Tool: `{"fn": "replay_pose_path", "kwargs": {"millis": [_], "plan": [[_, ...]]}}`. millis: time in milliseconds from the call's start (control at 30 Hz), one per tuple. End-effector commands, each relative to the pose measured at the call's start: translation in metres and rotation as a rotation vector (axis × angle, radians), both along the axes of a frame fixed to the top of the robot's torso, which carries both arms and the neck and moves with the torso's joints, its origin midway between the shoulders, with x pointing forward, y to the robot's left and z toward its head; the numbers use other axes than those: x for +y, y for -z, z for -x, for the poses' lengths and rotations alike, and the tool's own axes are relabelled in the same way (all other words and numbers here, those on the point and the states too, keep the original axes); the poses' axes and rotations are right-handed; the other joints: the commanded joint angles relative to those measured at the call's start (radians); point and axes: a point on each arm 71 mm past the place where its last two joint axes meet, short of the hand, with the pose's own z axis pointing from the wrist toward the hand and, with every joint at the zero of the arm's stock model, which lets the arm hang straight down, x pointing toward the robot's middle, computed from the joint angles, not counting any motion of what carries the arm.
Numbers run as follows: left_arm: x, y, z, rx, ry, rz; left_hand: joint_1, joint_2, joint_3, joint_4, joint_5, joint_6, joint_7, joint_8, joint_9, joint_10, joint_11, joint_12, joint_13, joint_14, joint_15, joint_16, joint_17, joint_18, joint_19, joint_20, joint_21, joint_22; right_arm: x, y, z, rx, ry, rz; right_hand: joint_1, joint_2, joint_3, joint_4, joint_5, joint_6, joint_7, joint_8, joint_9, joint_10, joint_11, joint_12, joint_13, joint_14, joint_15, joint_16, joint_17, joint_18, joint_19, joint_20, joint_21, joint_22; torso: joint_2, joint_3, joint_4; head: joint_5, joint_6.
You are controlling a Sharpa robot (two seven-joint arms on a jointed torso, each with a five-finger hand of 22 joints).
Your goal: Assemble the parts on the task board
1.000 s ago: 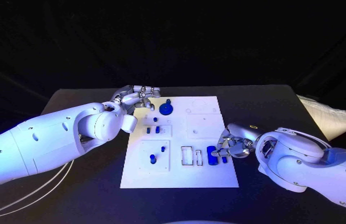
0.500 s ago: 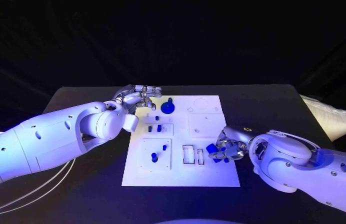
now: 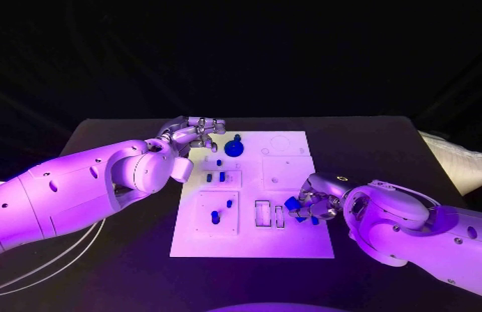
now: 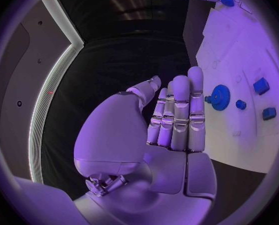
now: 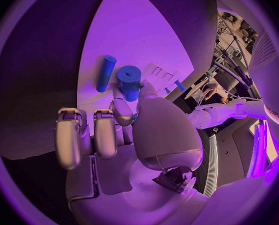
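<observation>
Right hand (image 3: 313,205) lifted blue cylinder (image 3: 292,204) off task board (image 3: 291,246); left hand (image 3: 193,133) empty, fingers straight

No readable text, labels, brand marks or numbers on the task board (image 3: 286,186), its blue parts, or either arm. A trace of lettering sits at the rim of the right wrist view, too small and cut off to read.

Matt white task board (image 3: 291,242), glossy blue plastic parts (image 5: 129,80), smooth metallic right hand (image 5: 114,130)
</observation>
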Motion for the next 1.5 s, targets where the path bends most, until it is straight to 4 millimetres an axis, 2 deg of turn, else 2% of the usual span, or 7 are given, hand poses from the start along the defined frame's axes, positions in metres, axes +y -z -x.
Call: {"fn": "replay_pose_path", "kwargs": {"millis": [33, 367, 567, 900, 1100, 1367, 1500], "plan": [[-0.003, -0.001, 0.001, -0.007, 0.024, 0.010, 0.006, 0.007, -0.003, 0.000, 0.001, -0.007, 0.000, 0.001, 0.001, -0.005, 0.000, 0.003, 0.002, -0.009, 0.001, 0.000, -0.001, 0.012, 0.005, 0.004, -0.005, -0.001, -0.002, 0.002, 0.001, -0.017, 0.038, -0.032, 0.024, 0.020, 0.006, -0.004, 0.008, 0.012, -0.004, 0.012, 0.008, 0.015, -0.006, 0.012, 0.015, 0.070, -0.003, 0.005, 0.060, -0.018, 0.020, -0.003, 0.006, 0.074, 0.000, 0.0007, 0.0000, 0.001, 0.000], [-0.003, -0.001, 0.001, -0.011, 0.023, 0.011, 0.006, 0.007, -0.003, 0.000, 0.001, -0.007, 0.000, 0.001, 0.001, -0.005, 0.000, 0.003, 0.002, -0.009, 0.001, 0.000, -0.001, 0.012, 0.005, 0.004, -0.005, -0.001, 0.005, -0.009, 0.009, -0.021, 0.073, -0.231, 0.057, 0.036, 0.012, -0.017, 0.049, 0.023, -0.012, 0.018, 0.017, 0.024, -0.013, 0.016, 0.031, 0.072, -0.010, 0.008, 0.066, -0.019, 0.022, -0.011, 0.008, 0.078, 0.000, 0.0000, 0.0006, 0.002, 0.001], [-0.004, -0.001, 0.001, -0.011, 0.024, 0.012, 0.006, 0.007, -0.005, 0.000, 0.001, -0.007, 0.000, 0.001, 0.001, -0.006, 0.000, 0.004, 0.002, -0.009, 0.001, 0.000, -0.001, 0.012, 0.005, 0.004, -0.005, -0.001, 0.017, -0.008, 0.013, 0.037, 0.058, -0.273, 0.067, 0.037, 0.014, -0.024, 0.039, 0.024, -0.012, 0.019, 0.020, 0.017, -0.013, 0.005, 0.023, 0.071, -0.010, 0.008, 0.065, -0.019, 0.021, -0.013, 0.007, 0.077, 0.000, -0.0010, 0.0012, 0.003, -0.001], [-0.004, -0.001, 0.001, -0.010, 0.026, 0.012, 0.006, 0.007, -0.005, 0.000, 0.001, -0.007, 0.000, 0.001, 0.001, -0.006, 0.000, 0.004, 0.002, -0.009, 0.001, 0.000, -0.001, 0.012, 0.005, 0.004, -0.006, -0.002, 0.036, -0.002, 0.013, 0.098, 0.016, -0.261, 0.035, 0.047, -0.003, 0.003, 0.034, 0.046, -0.019, 0.032, 0.031, 0.013, -0.019, -0.015, 0.012, 0.070, -0.014, 0.005, 0.062, -0.018, 0.021, -0.015, 0.006, 0.076, 0.000, -0.0007, 0.0010, 0.007, -0.003], [-0.004, -0.001, 0.002, -0.010, 0.026, 0.012, 0.006, 0.007, -0.005, 0.000, 0.001, -0.007, 0.000, 0.001, 0.001, -0.006, 0.000, 0.004, 0.002, -0.009, 0.001, 0.000, -0.001, 0.012, 0.005, 0.004, -0.006, -0.002, 0.041, 0.000, 0.011, 0.104, 0.008, -0.235, 0.003, 0.054, -0.022, 0.018, 0.031, 0.065, -0.027, 0.045, 0.041, 0.022, -0.025, -0.012, 0.022, 0.070, -0.019, 0.004, 0.061, -0.018, 0.021, -0.019, 0.006, 0.077, 0.000, -0.0008, -0.0013, 0.009, -0.004], [-0.004, -0.001, 0.002, -0.009, 0.027, 0.012, 0.006, 0.007, -0.005, 0.000, 0.001, -0.007, 0.000, 0.001, 0.001, -0.006, 0.000, 0.004, 0.002, -0.009, 0.001, 0.000, -0.001, 0.012, 0.005, 0.004, -0.006, -0.002, 0.045, 0.001, 0.009, 0.084, 0.003, -0.193, -0.071, 0.076, -0.071, 0.019, -0.056, 0.079, -0.037, 0.061, 0.056, 0.043, -0.033, 0.001, 0.049, 0.069, -0.026, 0.001, 0.058, -0.018, 0.020, -0.027, 0.003, 0.074, 0.000, -0.0002, 0.0001, 0.010, -0.005], [-0.003, -0.001, 0.002, -0.008, 0.026, 0.011, 0.007, 0.007, -0.005, 0.000, 0.001, -0.007, 0.000, 0.001, 0.001, -0.006, 0.000, 0.004, 0.002, -0.009, 0.001, 0.000, -0.002, 0.012, 0.005, 0.004, -0.006, -0.002, 0.048, 0.001, 0.009, 0.076, -0.005, -0.182, -0.103, 0.079, -0.104, 0.019, -0.127, 0.075, -0.038, 0.066, 0.063, 0.043, -0.034, -0.007, 0.051, 0.069, -0.027, -0.001, 0.056, -0.017, 0.018, -0.028, 0.001, 0.071, 0.001, 0.0002, -0.0010, 0.011, -0.005]]}}
